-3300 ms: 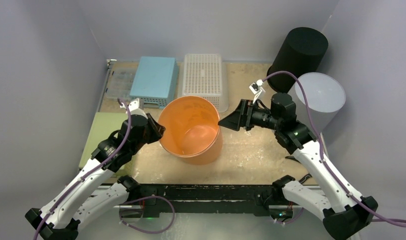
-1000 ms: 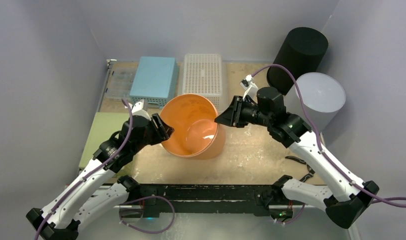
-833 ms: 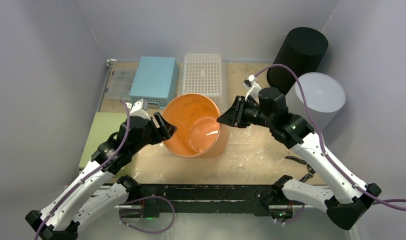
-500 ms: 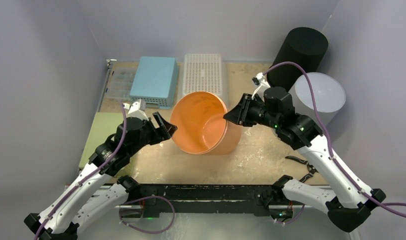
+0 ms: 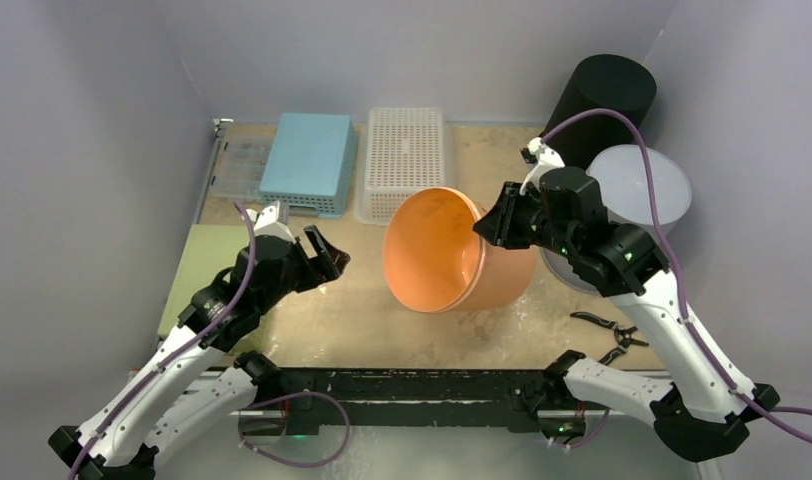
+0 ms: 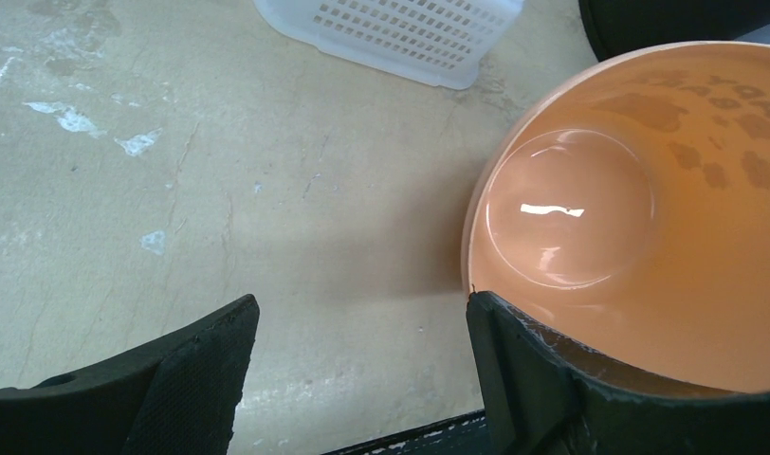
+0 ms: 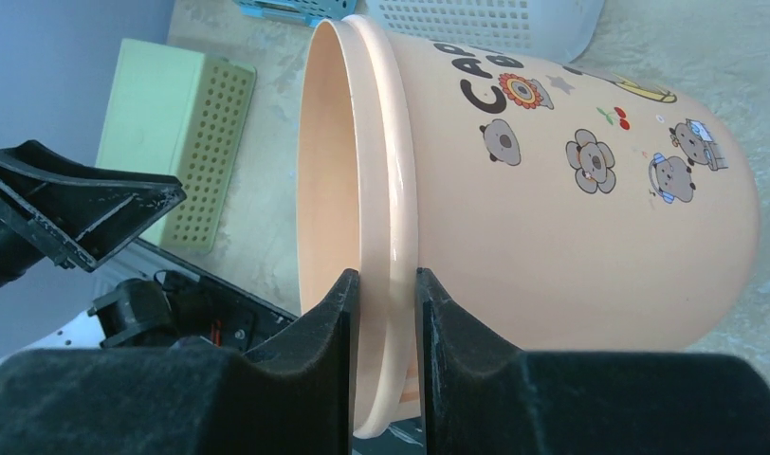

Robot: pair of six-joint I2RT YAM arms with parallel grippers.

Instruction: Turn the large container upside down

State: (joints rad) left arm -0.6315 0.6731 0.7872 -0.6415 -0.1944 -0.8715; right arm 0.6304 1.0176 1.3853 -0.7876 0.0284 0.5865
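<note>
The large container [image 5: 437, 250] is an orange-peach bucket with cartoon prints. It is held tilted above mid-table, mouth facing left. My right gripper [image 5: 482, 228] is shut on its rim at the right; in the right wrist view the rim [image 7: 393, 218] sits pinched between the two pads of that gripper [image 7: 386, 303]. My left gripper [image 5: 327, 255] stands open to the left of the mouth, apart from it. In the left wrist view the left gripper [image 6: 362, 332] has only bare table between its fingers, with the container's inside [image 6: 647, 218] to the right.
A white perforated basket [image 5: 407, 160] and a blue box [image 5: 307, 155] stand at the back. A green box [image 5: 207, 270] lies at the left edge. A black cylinder [image 5: 602, 100] and a pale grey cylinder [image 5: 647, 185] stand back right. Pliers [image 5: 607, 322] lie front right.
My left gripper opened and let go of the container's rim. My right gripper carried the container to the right and tipped it further over to the left.
</note>
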